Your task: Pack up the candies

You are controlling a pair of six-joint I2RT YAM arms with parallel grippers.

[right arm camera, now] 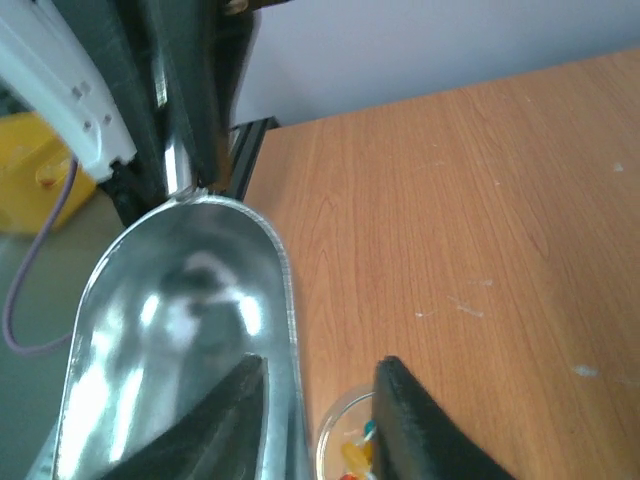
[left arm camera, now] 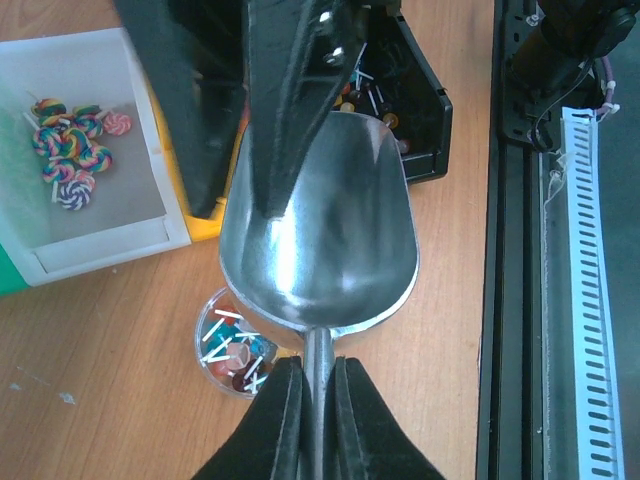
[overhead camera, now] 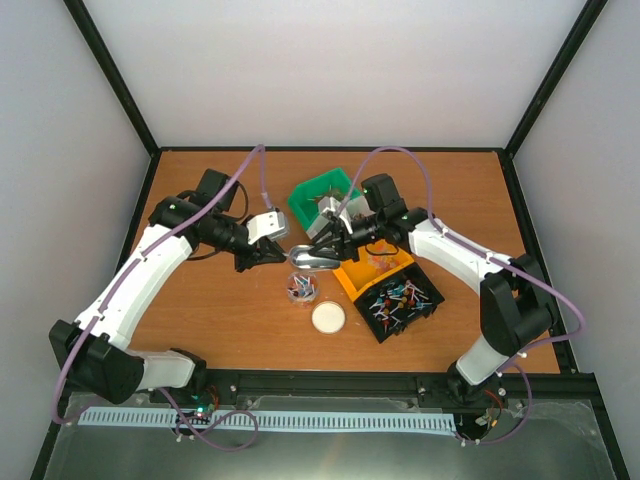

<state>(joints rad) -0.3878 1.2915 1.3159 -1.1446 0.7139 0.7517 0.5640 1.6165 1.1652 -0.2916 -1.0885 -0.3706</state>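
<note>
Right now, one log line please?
left gripper: shut on shiny metal scoop handle | right gripper: open astride rim | scoop: empty

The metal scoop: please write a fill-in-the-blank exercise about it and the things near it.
The left fingers are shut on the metal scoop's ____.
The scoop's bowl is ____.
The clear jar near it holds a few ____.
The bin with swirled lollipops is ____.
Missing words: handle; empty; candies; white.

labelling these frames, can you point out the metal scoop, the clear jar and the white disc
metal scoop [left arm camera: 340, 240]: left wrist view, inside of the bowl
clear jar [left arm camera: 199, 338]: left wrist view, left rim
white disc [overhead camera: 328, 317]: top view, its centre
</note>
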